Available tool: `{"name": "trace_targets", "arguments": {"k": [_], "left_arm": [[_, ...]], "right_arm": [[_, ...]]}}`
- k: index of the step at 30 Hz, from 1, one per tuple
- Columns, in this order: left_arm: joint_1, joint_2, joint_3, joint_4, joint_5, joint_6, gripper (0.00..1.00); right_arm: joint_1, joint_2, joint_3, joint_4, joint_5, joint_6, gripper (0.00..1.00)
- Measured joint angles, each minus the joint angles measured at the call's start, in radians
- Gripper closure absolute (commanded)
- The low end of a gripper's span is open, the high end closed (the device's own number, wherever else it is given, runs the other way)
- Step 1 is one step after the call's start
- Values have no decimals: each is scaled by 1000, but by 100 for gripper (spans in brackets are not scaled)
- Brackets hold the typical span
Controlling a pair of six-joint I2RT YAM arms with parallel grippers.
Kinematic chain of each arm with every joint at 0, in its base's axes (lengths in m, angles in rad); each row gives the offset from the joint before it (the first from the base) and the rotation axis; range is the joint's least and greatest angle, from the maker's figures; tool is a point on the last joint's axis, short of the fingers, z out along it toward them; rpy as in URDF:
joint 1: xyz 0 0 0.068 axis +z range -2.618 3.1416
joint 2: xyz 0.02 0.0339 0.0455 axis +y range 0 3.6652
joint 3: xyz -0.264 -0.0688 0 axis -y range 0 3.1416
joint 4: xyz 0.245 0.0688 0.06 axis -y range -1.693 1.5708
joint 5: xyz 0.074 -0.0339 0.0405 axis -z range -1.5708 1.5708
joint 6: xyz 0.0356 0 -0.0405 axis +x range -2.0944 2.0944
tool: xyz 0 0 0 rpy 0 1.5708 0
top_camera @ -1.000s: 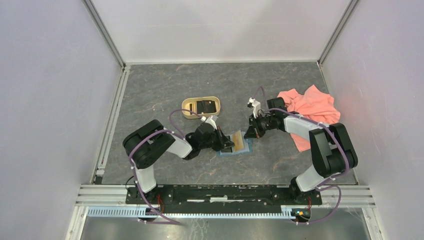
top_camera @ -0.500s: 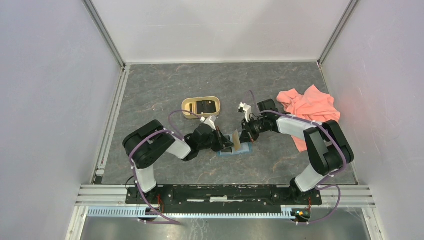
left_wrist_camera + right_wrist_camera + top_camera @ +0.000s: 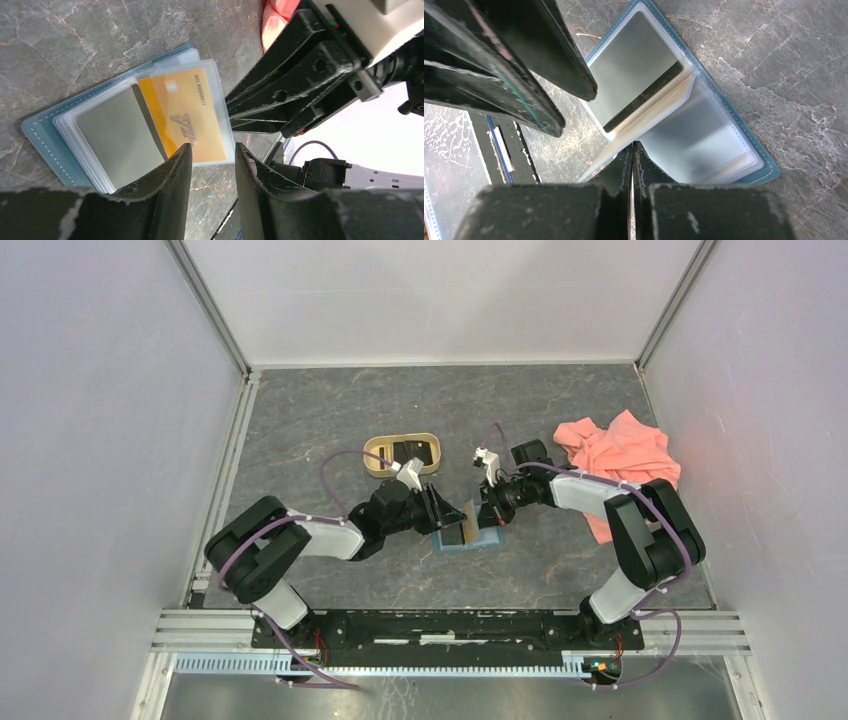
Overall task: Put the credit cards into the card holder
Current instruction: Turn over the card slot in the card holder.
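A grey, marble-patterned table (image 3: 330, 410) sits between pale walls (image 3: 90, 440), with both arms reaching in from its near edge. At the middle of it, between the two wrists, the card holder (image 3: 468, 538) lies open and flat, its teal cover face down and its clear sleeves (image 3: 704, 135) fanned upward. One sleeve holds a yellow card (image 3: 182, 117) printed with dark lettering. The sleeve beside it holds a grey card (image 3: 117, 135) that overlaps the yellow one's edge. In the right wrist view this grey card shows a dark band along one long side, and the yellow card's sleeve page stands tilted up off the pages beneath. The left gripper (image 3: 212, 147) hovers just over the near side of the wallet with its fingers spread and nothing between them. The yellow card shows through the gap. The right gripper (image 3: 631, 152) comes in from the opposite side with its two fingers pressed together. Its tip sits at the edge of the sleeve pages, and whether a page is pinched there cannot be told. Farther back and to the left, well apart from the wallet, stands a tan oval tray (image 3: 372, 462) with something dark and flat inside, too small to make out. A crumpled pink cloth (image 3: 622, 452) lies at the right, behind the right arm.
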Motion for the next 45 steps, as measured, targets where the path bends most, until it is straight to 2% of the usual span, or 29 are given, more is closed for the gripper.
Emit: {"name": "trace_targets", "arguments": {"k": [8,10,14,17,20,24,30,37,45], "left_arm": [[13,-208,11,-266,-72,106,50],[19,-276,13,-354,-101,142,47],[23,-484,15,-552,-198,206,33],[23,-674,10,-646,-272,244,26],[24,-842,-9,-691,-334,264,23],[24,-970,-48,-743,-389,283,22],[24,-1053,-94,-825,-421,293,22],[24,-1070,-106,-850,-428,293,22],[24,-1012,-108,-835,-428,293,19]], "right_arm": [[29,0,0,13,-21,4,99],[38,0,0,16,-27,4,98],[69,0,3,19,-29,5,98],[100,0,14,19,-27,5,98],[120,16,39,18,-27,4,97],[146,56,68,21,-14,-1,97],[191,69,75,18,17,-16,93],[196,69,80,14,25,-34,88],[195,50,108,-34,-2,-106,67]]}}
